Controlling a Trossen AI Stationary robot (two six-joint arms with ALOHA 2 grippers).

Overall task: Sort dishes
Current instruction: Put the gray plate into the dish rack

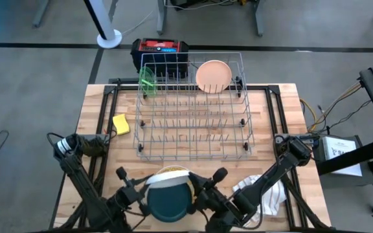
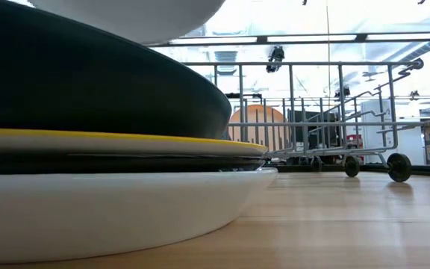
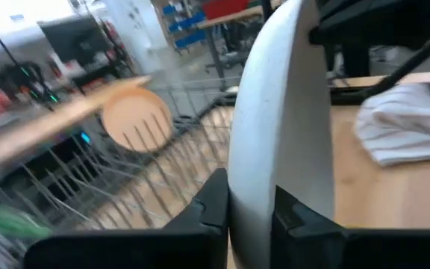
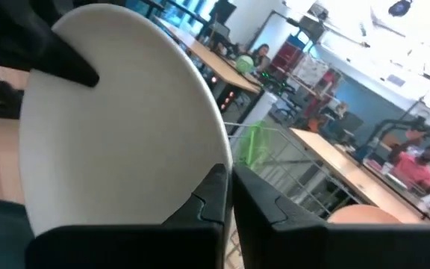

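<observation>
Grey concrete floor [image 1: 37, 58] — bright ceiling lights [image 2: 237, 39], desks [image 4: 364, 175] behind.

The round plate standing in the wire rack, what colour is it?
Peach, clearest in the high view.

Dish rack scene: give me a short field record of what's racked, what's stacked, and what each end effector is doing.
rack: wire, mid-table
in rack: green cup, peach plate, both at far end
stack: near edge; dark teal dish on top
white plate: upright, over stack
left end effector: shut on white plate's rim
right end effector: shut on white plate's opposite rim
sponge: left of rack
cloth: right of stack
</observation>
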